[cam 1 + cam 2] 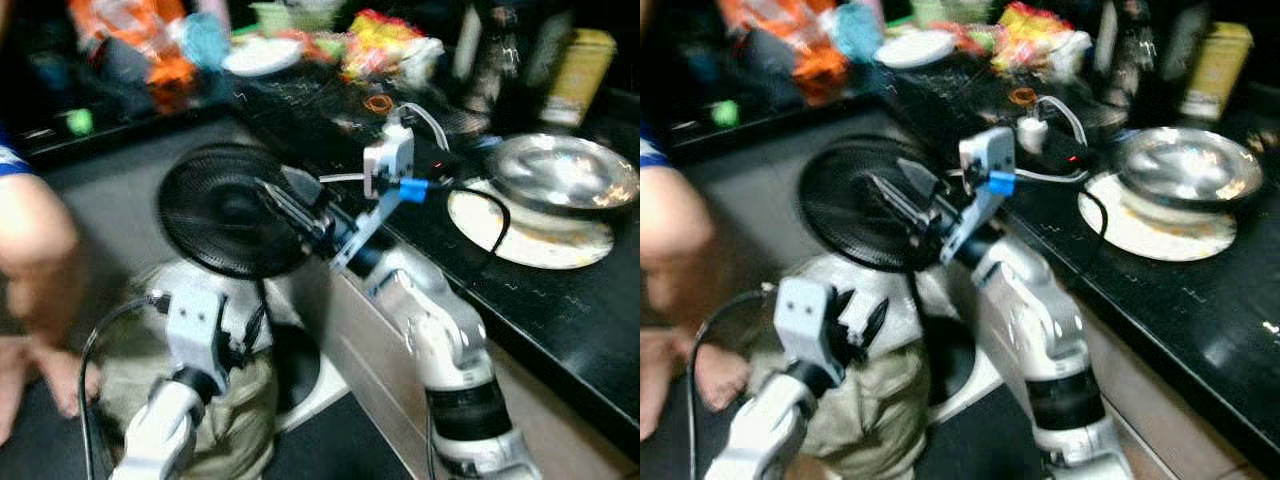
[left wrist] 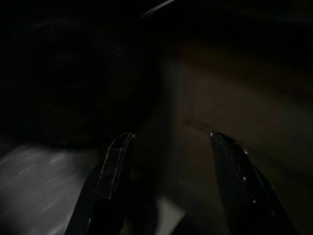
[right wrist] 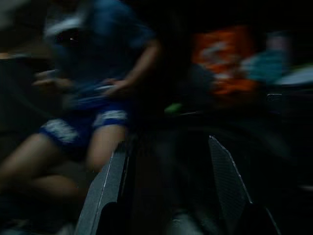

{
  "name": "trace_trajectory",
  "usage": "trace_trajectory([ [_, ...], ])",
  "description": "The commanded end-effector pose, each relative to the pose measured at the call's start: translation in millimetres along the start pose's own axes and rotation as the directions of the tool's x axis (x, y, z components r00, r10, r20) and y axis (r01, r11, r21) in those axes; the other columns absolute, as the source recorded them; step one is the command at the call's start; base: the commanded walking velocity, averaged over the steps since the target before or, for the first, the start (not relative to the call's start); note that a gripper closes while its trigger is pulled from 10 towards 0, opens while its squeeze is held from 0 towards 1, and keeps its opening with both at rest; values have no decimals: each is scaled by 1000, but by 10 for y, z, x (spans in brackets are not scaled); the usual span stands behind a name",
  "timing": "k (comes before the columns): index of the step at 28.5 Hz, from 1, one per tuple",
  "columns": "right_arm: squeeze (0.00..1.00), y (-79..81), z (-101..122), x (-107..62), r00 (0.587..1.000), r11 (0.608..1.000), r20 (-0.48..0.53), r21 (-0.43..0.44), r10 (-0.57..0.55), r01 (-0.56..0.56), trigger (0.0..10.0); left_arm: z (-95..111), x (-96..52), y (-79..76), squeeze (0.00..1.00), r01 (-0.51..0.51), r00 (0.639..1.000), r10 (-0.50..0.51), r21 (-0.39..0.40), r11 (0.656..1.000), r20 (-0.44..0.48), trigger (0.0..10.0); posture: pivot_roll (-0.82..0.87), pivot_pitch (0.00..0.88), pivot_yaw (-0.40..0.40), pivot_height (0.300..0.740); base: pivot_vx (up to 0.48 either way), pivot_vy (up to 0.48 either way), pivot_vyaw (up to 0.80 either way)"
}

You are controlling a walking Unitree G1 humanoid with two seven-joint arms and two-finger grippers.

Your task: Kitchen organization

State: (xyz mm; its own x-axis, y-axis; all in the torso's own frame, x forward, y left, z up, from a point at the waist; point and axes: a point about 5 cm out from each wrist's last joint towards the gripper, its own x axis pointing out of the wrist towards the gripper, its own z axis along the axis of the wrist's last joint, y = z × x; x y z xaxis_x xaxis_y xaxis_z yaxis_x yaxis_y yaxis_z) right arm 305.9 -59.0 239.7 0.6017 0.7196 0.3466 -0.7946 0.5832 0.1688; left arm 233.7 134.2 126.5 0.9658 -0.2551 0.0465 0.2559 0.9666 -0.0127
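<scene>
Landmark: black counter (image 1: 560, 320).

- Person (image 1: 30, 250): seated well left of the counter.
- Left gripper (image 1: 862, 325): low beside the counter front, fingers spread, holding nothing.
- Round black fan grille (image 1: 215, 205): upright off the counter's left edge.
- Right gripper (image 1: 290, 208): in the air above the grille, fingers parted; grip cannot be told.
- Steel bowl (image 1: 565, 172): on the counter, resting on a white plate (image 1: 530, 240).

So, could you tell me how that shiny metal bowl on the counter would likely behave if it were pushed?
The metal bowl looks thin and shallow, so it is probably light for its size and stiff. It sits on a white plate, and both surfaces look smooth, so a push might slide it off. Its rounded underside could make it rock or tip if pressed at the rim.
</scene>
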Motion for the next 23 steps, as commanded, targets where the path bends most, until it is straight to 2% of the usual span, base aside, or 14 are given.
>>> trace_trajectory([
  [1,0,51,-9,45,1000,1000,-4,11,21,-21,10000,-47,-21,39,0,-18,999,18,8,1000,-28,10000,70,0,18,740,0,0,-781],
  [4,0,5,-4,23,1000,1000,-11,11,14,-13,10000,-40,-9,13,0,-15,1000,15,17,1000,-25,10000,44,0,5,740,0,0,-781],
  [8,0,-21,-46,-19,1000,1000,-26,8,0,0,10000,-42,-12,4,0,-13,1000,14,21,1000,-25,10000,33,0,10,740,0,0,0],
  [11,0,-33,-118,-94,999,1000,-47,6,-23,23,10000,-55,-40,13,0,-9,999,10,24,1000,-34,10000,6,0,45,740,0,0,0],
  [23,0,-37,-110,-107,998,999,-41,4,-42,42,10000,-55,-45,36,0,11,999,-9,36,999,-52,10000,3,0,63,740,0,0,0],
])
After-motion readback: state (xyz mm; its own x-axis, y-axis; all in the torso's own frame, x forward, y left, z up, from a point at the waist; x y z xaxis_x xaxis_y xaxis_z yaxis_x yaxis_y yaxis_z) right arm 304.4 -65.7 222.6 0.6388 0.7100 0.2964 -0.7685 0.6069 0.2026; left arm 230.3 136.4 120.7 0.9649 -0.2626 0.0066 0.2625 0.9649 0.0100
